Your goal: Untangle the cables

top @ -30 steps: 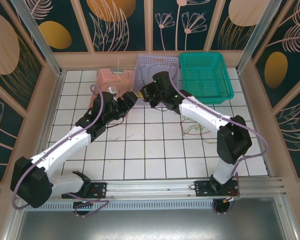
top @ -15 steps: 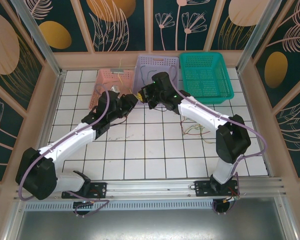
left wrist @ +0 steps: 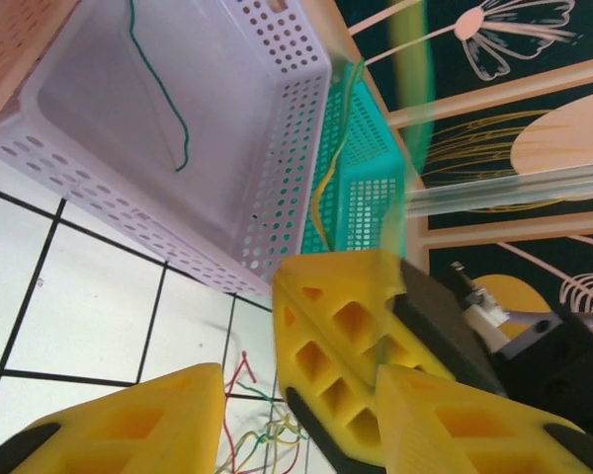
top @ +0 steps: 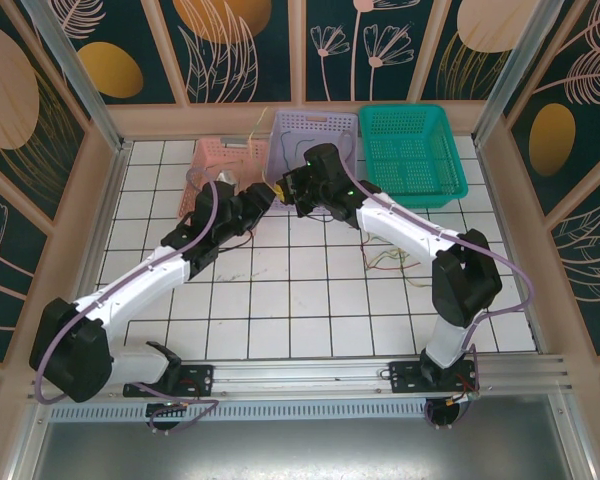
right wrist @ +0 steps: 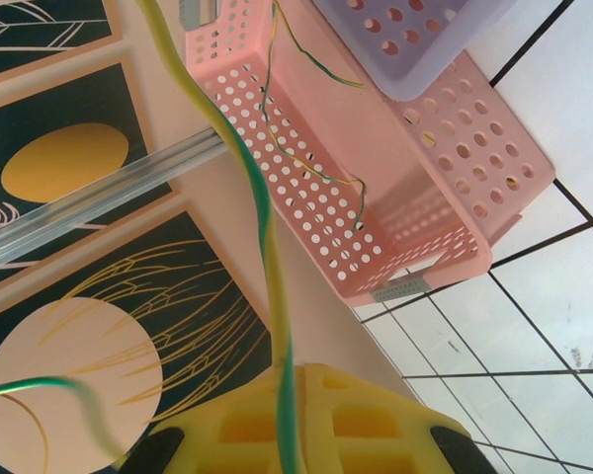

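Note:
My right gripper is shut on a yellow-green cable, which runs from between its fingers up toward the back wall. My left gripper stands open right beside it. In the left wrist view its two fingers flank the right gripper's shut fingers, and the held cable shows as a blurred streak. A tangle of red, yellow and green cables lies on the white tiles. A green cable rests in the lilac basket, and a yellow-green one lies in the pink basket.
Three baskets stand along the back wall: pink, lilac and teal. Both grippers hover just in front of the pink and lilac ones. Wooden walls and metal posts enclose the tiled floor.
The left gripper has stayed close beside the right gripper. Its jaws narrowed. The held cable's upper end has swung to the right.

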Controlling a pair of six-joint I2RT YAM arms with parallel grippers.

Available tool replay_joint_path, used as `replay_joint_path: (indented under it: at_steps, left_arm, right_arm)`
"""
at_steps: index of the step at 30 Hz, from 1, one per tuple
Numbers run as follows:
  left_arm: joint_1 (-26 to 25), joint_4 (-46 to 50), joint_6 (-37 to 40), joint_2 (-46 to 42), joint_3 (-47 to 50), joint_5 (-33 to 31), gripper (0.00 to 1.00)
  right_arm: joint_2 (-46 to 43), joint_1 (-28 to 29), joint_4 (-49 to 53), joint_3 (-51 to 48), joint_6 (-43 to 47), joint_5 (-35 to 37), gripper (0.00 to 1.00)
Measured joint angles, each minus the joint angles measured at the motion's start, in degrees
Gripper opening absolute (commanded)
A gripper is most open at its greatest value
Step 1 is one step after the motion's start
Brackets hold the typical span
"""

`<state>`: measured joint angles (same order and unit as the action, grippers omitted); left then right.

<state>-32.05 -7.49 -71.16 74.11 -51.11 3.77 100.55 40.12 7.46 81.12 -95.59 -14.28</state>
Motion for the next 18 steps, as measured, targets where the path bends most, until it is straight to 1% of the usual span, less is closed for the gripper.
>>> replay_joint_path:
  at_steps: [4, 9, 13, 18]
  left_arm:
    - [0.0, -0.2, -0.57, -2.97, -0.44, -0.46, 0.43]
    - [0.0, 0.24, -3.41, -6.75, -0.61, -0.61, 0.43]
    - [0.0, 0.87, -4.66, -6.34, -0.61, -0.33, 0.42]
    - [0.0, 3.93, -5.05, -3.15, -1.22, 0.24, 0.39]
  right_arm:
    - [0.0, -0.07, 0.09, -1.73, -0.68, -0.59, 0.0]
    - [0.0, -0.26, 0.2, -2.16, -0.96, -0.81, 0.0]
    - [0.0, -0.26, 0.17, -2.16, -1.33, -0.87, 0.0]
    - [0.0, -0.24, 0.04, -2.16, -2.32, -1.29, 0.0]
